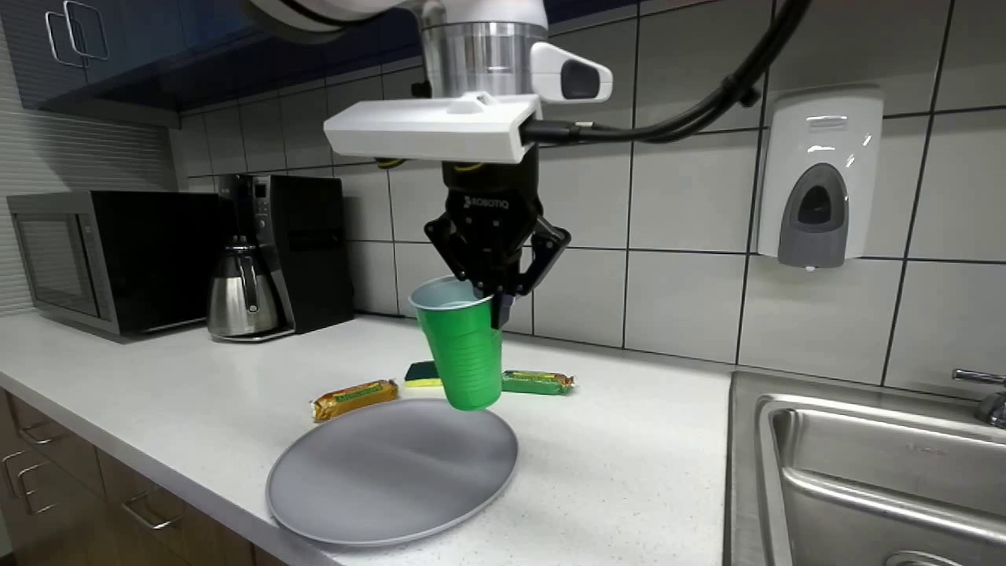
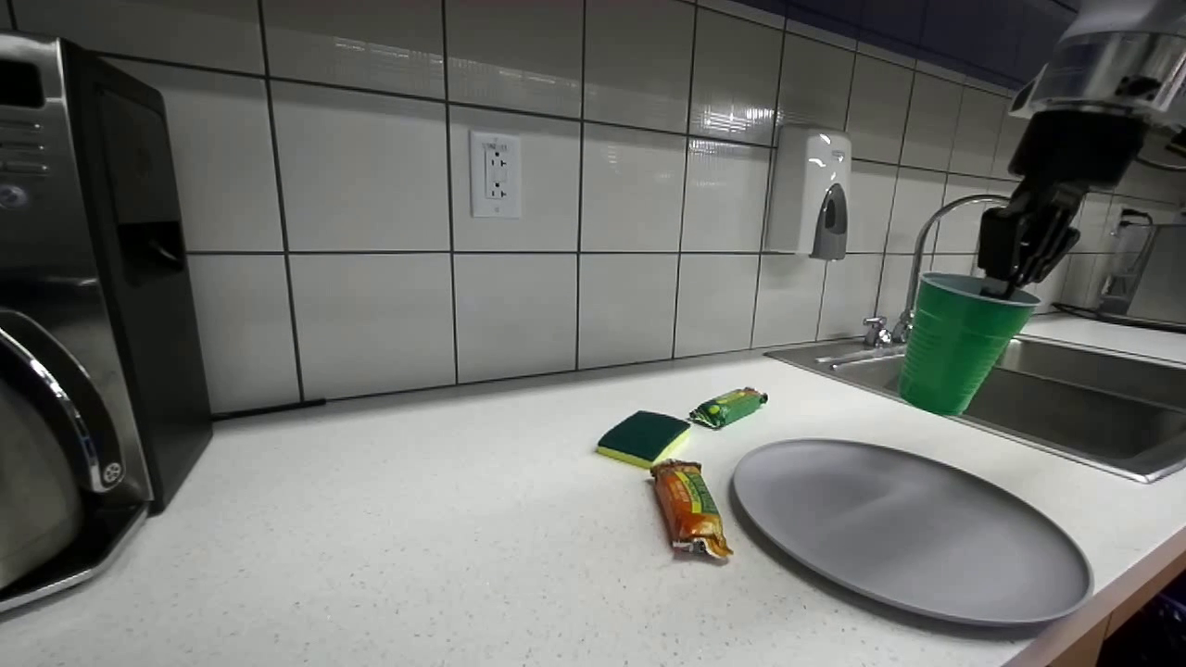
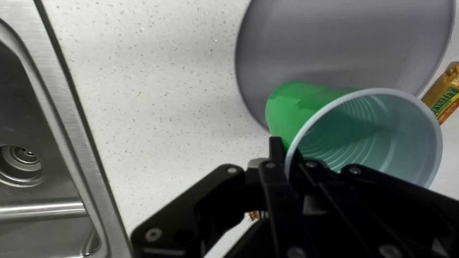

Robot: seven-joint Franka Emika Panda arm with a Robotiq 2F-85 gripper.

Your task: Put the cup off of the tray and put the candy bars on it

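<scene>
Gripper (image 1: 498, 310) nearly closed, pinching green cup (image 1: 464, 358)

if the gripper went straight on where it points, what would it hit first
The gripper holds the cup, whose base would lead, probably meeting the tray near its rim or the counter beside it; depth is unclear.

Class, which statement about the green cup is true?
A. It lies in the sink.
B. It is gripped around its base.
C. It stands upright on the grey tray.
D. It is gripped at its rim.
D: in the wrist view, the gripper pinches the rim of the green cup, one jaw inside and one outside.
</scene>
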